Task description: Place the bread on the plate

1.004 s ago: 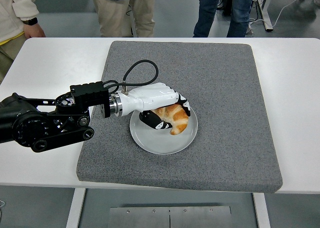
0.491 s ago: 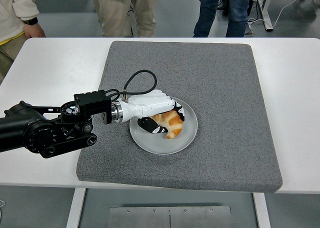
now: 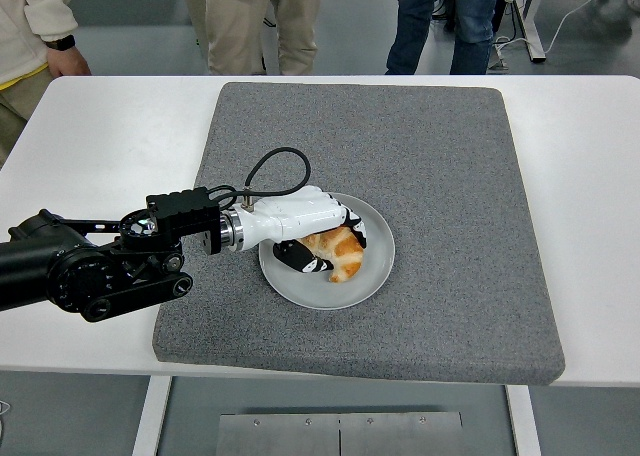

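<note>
The bread is a golden, curved roll, and it lies on the plate. The plate is round and light grey. It sits on a big grey mat, a little left of the mat's middle. The mat lies on the white tabletop.

The left hand is white with black fingertips. It comes in from the left on a black arm and reaches over the left side of the plate. Its fingers are curled around the bread, with the white back of the hand over the top of the roll and black tips under its near side. The hand is low, down at the plate. The right end of the bread sticks out past the fingers and rests on the plate. A black cable loops up from the wrist over the mat.

At the top of the picture some people stand on the far side of the tabletop. Only their legs and one sleeve show.
</note>
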`<act>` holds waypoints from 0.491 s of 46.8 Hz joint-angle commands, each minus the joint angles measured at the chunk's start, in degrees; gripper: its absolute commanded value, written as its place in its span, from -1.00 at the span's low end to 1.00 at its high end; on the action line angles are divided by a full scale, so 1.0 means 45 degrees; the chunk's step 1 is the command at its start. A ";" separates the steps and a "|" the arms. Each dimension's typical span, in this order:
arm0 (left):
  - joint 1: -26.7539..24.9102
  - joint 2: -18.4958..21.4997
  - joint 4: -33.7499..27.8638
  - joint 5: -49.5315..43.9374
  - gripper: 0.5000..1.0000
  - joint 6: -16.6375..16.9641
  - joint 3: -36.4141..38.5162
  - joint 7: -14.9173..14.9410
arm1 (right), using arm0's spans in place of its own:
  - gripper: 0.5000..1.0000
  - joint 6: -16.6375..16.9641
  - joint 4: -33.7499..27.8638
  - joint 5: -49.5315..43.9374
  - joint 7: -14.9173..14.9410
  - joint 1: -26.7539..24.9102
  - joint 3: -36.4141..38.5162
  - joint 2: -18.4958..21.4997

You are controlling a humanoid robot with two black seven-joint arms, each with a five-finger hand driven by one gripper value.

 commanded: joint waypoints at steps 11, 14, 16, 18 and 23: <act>-0.0007 0.0215 -0.0195 -0.0120 -0.01 -0.0013 -0.0292 0.0021 | 1.00 0.0000 0.0000 0.0000 0.0000 0.0000 0.0000 0.0000; -0.0026 0.0274 -0.0293 -0.0159 0.23 -0.0013 -0.0370 0.0021 | 1.00 0.0019 0.0000 0.0000 0.0000 0.0000 0.0000 0.0000; -0.0046 0.0313 -0.0371 -0.0217 0.32 -0.0013 -0.0390 0.0041 | 1.00 0.0000 0.0000 0.0000 0.0000 0.0000 0.0000 0.0000; -0.0104 0.0430 -0.0507 -0.0295 0.40 -0.0032 -0.0370 0.0041 | 1.00 0.0000 0.0000 0.0000 0.0000 0.0000 0.0000 0.0000; -0.0144 0.0703 -0.0840 -0.0491 0.46 -0.0052 -0.0370 0.0061 | 1.00 0.0019 0.0000 0.0000 0.0000 0.0000 0.0000 0.0000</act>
